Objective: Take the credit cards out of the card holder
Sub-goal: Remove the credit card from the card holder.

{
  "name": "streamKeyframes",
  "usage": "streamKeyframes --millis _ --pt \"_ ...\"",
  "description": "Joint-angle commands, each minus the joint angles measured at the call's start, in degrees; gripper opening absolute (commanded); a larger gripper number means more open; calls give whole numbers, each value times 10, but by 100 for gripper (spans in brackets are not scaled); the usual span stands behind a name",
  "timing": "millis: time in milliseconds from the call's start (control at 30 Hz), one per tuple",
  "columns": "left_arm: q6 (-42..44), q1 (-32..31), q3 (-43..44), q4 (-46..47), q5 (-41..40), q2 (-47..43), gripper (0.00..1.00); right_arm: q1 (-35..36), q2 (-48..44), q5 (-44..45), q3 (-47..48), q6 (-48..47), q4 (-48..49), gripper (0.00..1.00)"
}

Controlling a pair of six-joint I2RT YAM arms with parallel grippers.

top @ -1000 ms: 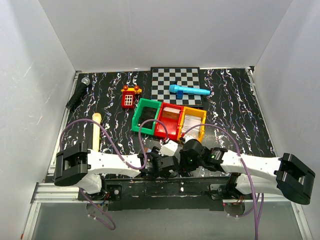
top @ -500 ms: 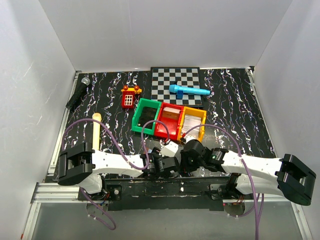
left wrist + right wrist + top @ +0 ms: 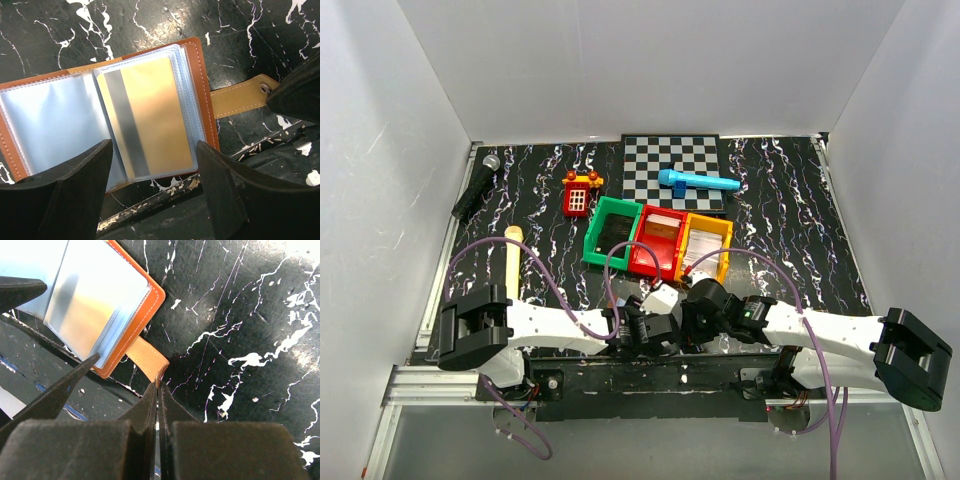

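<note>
The card holder (image 3: 199,75), brown leather with clear bluish sleeves, lies open on the black marbled table at its near edge. A tan credit card (image 3: 150,110) with a grey stripe sits inside the right-hand sleeve. My left gripper (image 3: 154,145) hovers open over the holder's near edge, one finger on each side of that card. My right gripper (image 3: 159,385) is shut on the end of the holder's tan strap (image 3: 146,357). In the top view both grippers (image 3: 655,325) (image 3: 692,310) meet near the table's front edge and hide the holder.
Green (image 3: 613,230), red (image 3: 657,240) and orange (image 3: 705,245) bins stand just beyond the grippers. Farther back are a checkerboard (image 3: 672,160) with a blue toy microphone (image 3: 695,182), a red toy (image 3: 579,193), a black microphone (image 3: 477,187) and a wooden stick (image 3: 512,262). The table's chipped front edge (image 3: 165,195) runs under my left fingers.
The left arm has crept slightly to the right. Both grippers keep their state and the holder stays put.
</note>
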Motion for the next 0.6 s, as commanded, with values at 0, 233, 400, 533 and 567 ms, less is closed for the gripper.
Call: streamKeyframes --millis 0,233,400,533,567 --pt "5 -1 1 9 9 16 67 -3 3 0 5 -4 4 1" --pt "-14 0 -2 -10 -7 26 67 -3 0 0 2 -3 4 1" --pt "-35 0 4 -47 -42 20 67 -4 -1 0 1 -2 4 1" --pt "-53 1 18 -88 -67 22 68 -3 -2 1 0 -1 4 1" --pt "-56 1 19 -94 -73 21 67 -3 -2 1 0 -1 4 1"
